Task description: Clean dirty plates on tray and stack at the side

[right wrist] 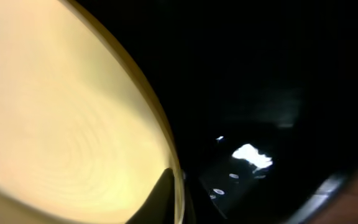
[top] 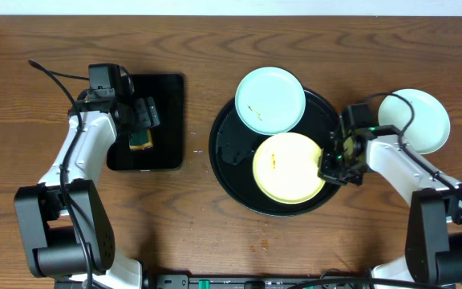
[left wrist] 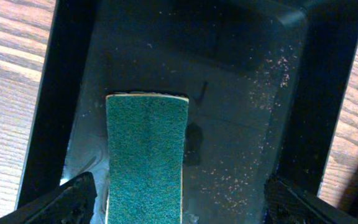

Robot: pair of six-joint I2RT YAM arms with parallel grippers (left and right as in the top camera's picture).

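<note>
A pale yellow plate [top: 287, 168] with a small brown speck lies in the round black tray [top: 231, 144]. My right gripper [top: 330, 164] sits at its right rim. In the right wrist view one dark finger [right wrist: 160, 199] lies on the inside of the yellow plate [right wrist: 61, 112] against the rim, the gripper [right wrist: 179, 186] shut on it. A mint plate [top: 269, 99] rests on the tray's far side, overlapping the rim. Another pale plate [top: 419, 120] lies on the table to the right. My left gripper [top: 143, 120] hangs open over a green sponge [left wrist: 145, 155].
The sponge [top: 141, 143] lies in a small rectangular black tray [top: 167, 88] at the left, whose floor [left wrist: 247, 124] is dusted with crumbs. My left gripper [left wrist: 179, 190] straddles the sponge with a wide gap on its right side. Wood table surrounds both trays.
</note>
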